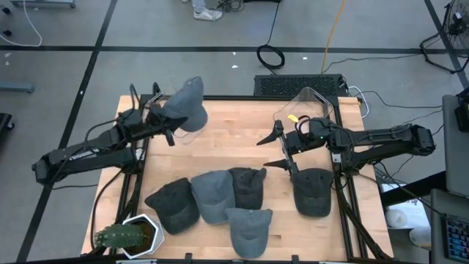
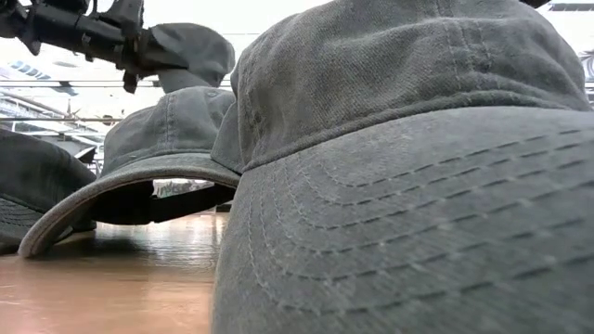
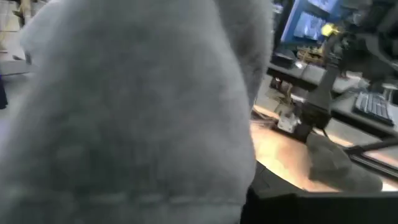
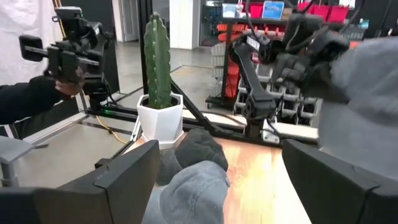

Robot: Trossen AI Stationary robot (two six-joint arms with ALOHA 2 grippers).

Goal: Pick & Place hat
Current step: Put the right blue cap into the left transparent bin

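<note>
Your left gripper (image 1: 167,117) is clamped on one grey cap (image 1: 187,103) raised over the table's (image 1: 227,139) far-left corner; your right gripper's (image 1: 282,150) jaws stand apart. Five caps (image 1: 216,196) lie on the table.

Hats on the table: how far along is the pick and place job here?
Done: nothing clearly placed yet. In hand: the left tool is shut on a grey hat, held over the table's far left corner. The right tool is open and empty. Left: five hats remain, four clustered and one dark hat.
</note>
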